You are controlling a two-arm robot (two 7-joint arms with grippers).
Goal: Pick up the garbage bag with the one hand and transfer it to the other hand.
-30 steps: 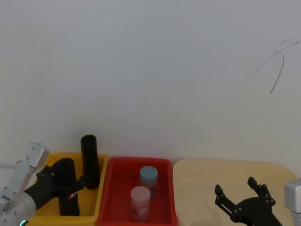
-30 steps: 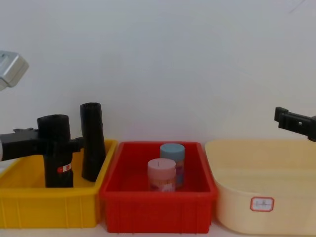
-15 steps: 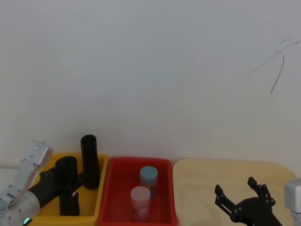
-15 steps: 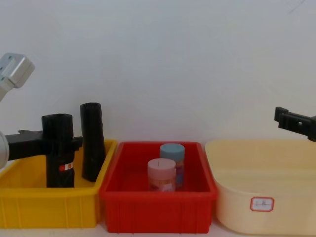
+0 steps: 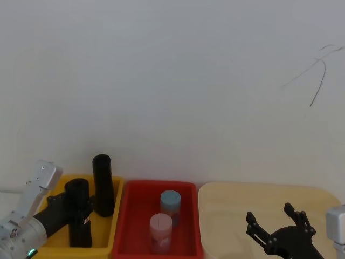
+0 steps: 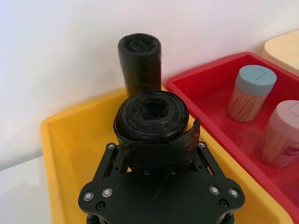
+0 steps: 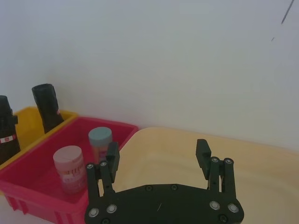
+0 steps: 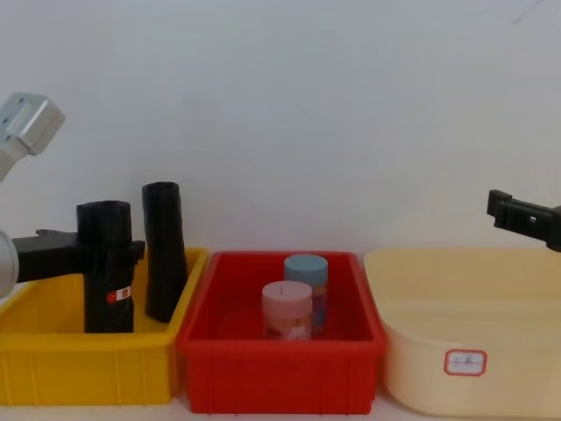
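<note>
Grasp done: your left gripper [image 6: 156,149] pinches garbage bag [image 6: 152,109], yellow bin [image 8: 88,368] beneath it. Remaining: lift, handover to spread right gripper [image 7: 158,151].

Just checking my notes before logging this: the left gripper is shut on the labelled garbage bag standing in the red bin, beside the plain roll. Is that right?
Only the bin is wrong. The chest view shows the left gripper shut on the labelled garbage bag standing in the yellow bin, beside the plain roll.
</note>
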